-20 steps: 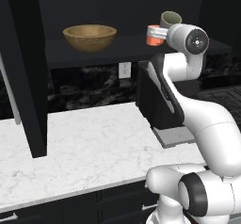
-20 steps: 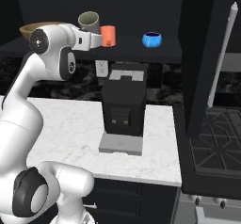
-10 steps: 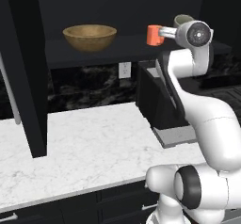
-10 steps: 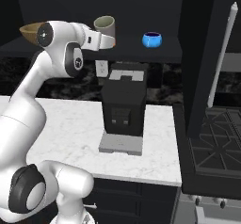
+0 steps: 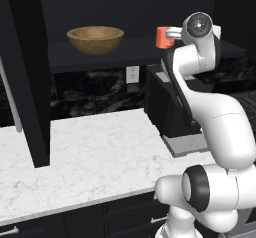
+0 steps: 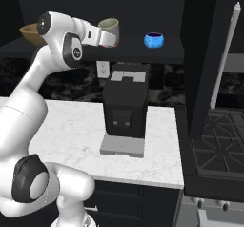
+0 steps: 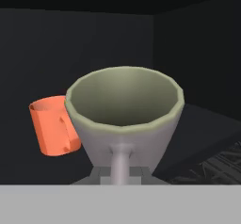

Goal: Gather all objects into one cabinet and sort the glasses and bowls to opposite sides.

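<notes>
I am watching the grey mug (image 7: 123, 115) sitting right in front of the claw (image 6: 106, 36), its open mouth turned up toward the hand camera and its handle running down to the bottom of that view; from the right base view the same mug (image 6: 109, 29) is hanging at the end of the arm, level with the cabinet shelf (image 6: 143, 54). I am seeing it carried there, but the fingers are hiding behind it, so I cannot tell whether the claw is pinching it or standing spread. The orange mug (image 7: 52, 125) is standing just beside the grey one on its left in the hand view, and in the left base view it (image 5: 165, 37) is showing at the wrist. The wooden bowl (image 5: 95, 39) is resting on the shelf well to the left, and the blue vessel (image 6: 154, 40) is sitting on the shelf to the right. Below, a black coffee machine (image 6: 125, 108) is standing on the white marble bench (image 5: 90, 157).
</notes>
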